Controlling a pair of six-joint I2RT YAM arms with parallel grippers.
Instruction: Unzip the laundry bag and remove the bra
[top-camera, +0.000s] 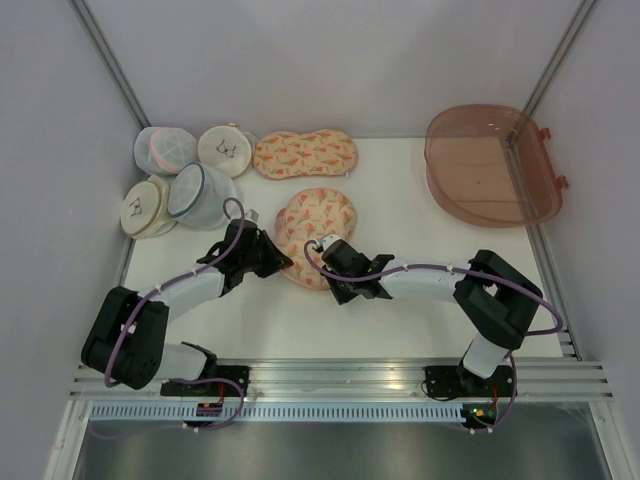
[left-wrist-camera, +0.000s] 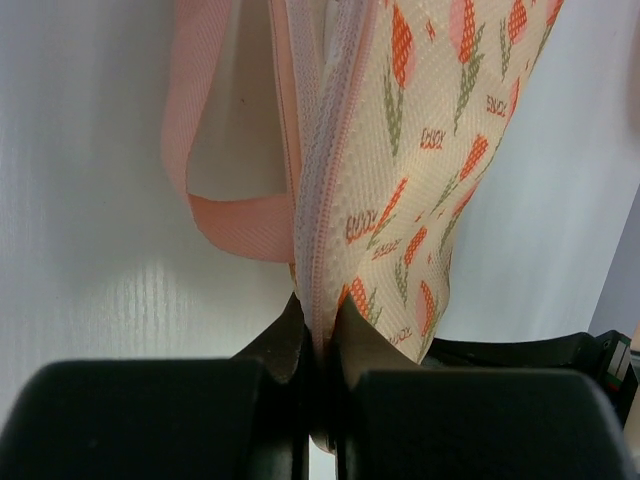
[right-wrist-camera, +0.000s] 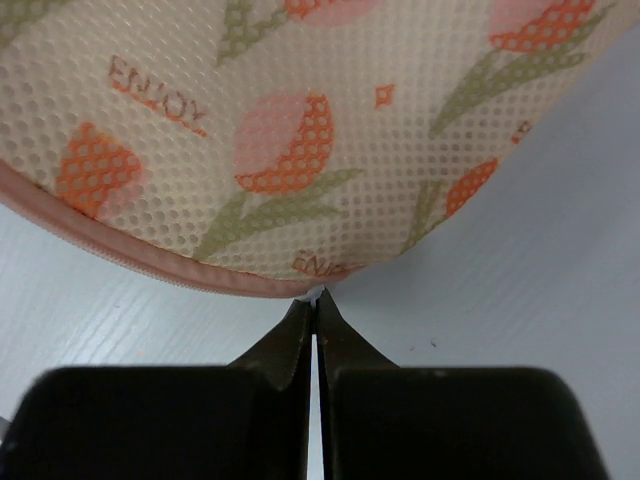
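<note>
The laundry bag (top-camera: 318, 222) lies near the middle of the counter (top-camera: 400, 310), with a second case of the same print (top-camera: 305, 155) at its 12 o'clock and the round mesh pouches (top-camera: 185, 180) off at 10 o'clock. The left claw (left-wrist-camera: 320, 340) is clamped on the bag's seam at about 8 o'clock, its fingers pinching the pale zipper tape (left-wrist-camera: 318, 200) just below a pink fabric loop (left-wrist-camera: 228, 215). The right claw (right-wrist-camera: 315, 310) is pressed together at the pink piping near 5 o'clock. Whether it has the zipper pull between its tips, or only meets the rim, I cannot tell. The bra is not visible and is presumably inside. The main risk is a pull with nothing caught: if the right claw has missed the pull, it will slide off the piping. The left hold is deep, but the thin mesh may still slip free, or the whole bag may drag across the counter instead of opening. Loose fabric near the teeth could also jam the slider.
</note>
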